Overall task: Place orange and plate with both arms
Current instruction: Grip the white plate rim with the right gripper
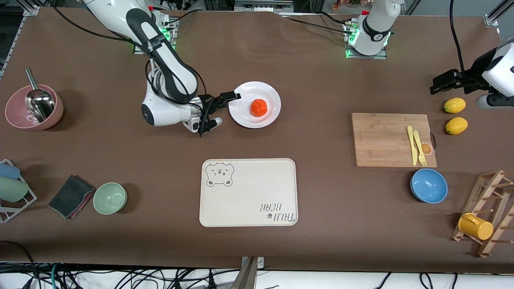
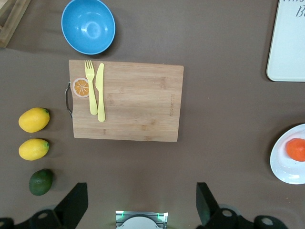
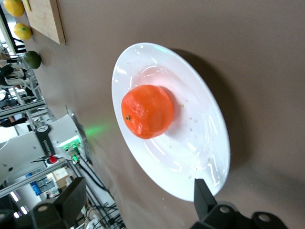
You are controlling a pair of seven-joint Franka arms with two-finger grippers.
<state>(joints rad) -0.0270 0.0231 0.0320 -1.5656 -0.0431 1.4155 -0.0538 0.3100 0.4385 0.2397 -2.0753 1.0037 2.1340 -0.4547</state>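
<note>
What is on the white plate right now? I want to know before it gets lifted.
One orange sits on the plate, roughly at its middle, with faint specks around it. The part of the plate under the orange is covered and cannot be seen.

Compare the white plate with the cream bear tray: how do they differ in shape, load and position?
The plate is round and glossy; the tray is a rounded rectangle with a bear drawing and lettering. The plate carries the orange; the tray carries nothing. The tray lies nearer the front camera than the plate. The open right tool sits at the plate's rim; no tool is near the tray. Both are pale and shallow.
</note>
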